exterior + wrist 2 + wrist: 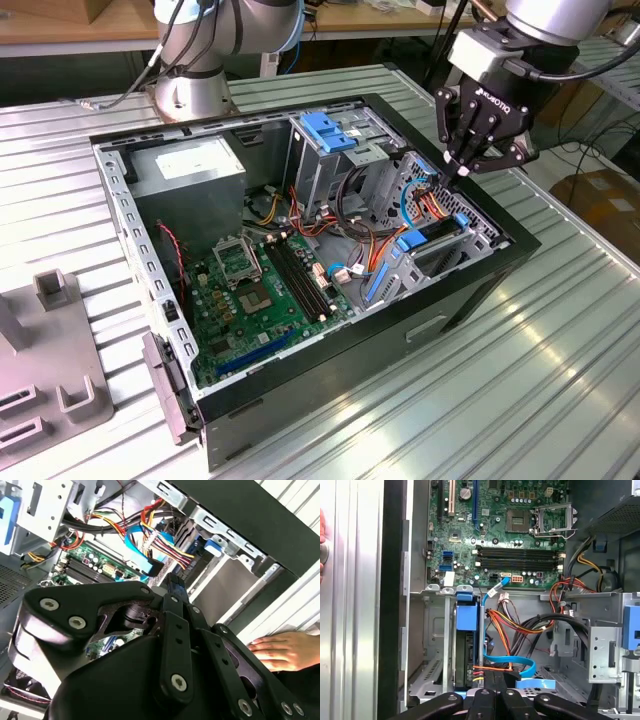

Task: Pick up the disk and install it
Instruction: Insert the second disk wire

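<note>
A robotics lab or workshop, by the look of it. An open computer case (300, 260) sits on a ribbed metal tabletop (560, 340) just below the end effector (468, 160), motherboard (265, 290) and cables bared. Beyond it stands the robot arm's base (190, 95), with wooden benches (60, 25) behind. Cardboard boxes (600, 200) sit off to the side, near the end effector.
</note>
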You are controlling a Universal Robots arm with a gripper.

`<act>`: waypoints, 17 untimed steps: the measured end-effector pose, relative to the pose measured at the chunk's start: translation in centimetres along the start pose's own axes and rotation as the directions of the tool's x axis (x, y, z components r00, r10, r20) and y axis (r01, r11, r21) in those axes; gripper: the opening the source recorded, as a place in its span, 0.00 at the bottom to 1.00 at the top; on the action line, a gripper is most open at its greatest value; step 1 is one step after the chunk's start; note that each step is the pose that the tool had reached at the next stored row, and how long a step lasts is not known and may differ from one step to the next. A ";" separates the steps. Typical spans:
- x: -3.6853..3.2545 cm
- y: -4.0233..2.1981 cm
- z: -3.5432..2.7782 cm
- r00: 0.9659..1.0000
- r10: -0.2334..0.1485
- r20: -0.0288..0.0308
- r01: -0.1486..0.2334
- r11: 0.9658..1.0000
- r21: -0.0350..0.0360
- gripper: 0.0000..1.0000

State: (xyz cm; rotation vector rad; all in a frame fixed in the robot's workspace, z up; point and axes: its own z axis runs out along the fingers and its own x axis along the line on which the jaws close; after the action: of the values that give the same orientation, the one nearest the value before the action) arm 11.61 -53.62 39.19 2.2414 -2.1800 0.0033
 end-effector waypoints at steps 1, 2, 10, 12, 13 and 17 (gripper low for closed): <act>-0.28 0.00 -0.02 1.000 0.000 0.000 0.000 1.000 -0.001 0.10; -0.77 -0.02 -0.06 1.000 0.000 -0.002 0.000 1.000 -0.001 0.10; -3.78 -0.09 -0.16 1.000 0.000 -0.009 0.000 1.000 -0.002 0.10; -3.85 -0.09 -0.17 1.000 0.000 -0.009 0.000 1.000 -0.002 0.10; -3.89 -0.09 -0.17 1.000 0.000 -0.009 0.000 1.000 -0.002 0.10; -3.90 -0.09 -0.17 1.000 0.000 -0.009 0.000 1.000 -0.002 0.10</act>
State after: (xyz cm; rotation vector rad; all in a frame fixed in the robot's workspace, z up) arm 11.59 -49.71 39.32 2.2355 -2.1743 0.0114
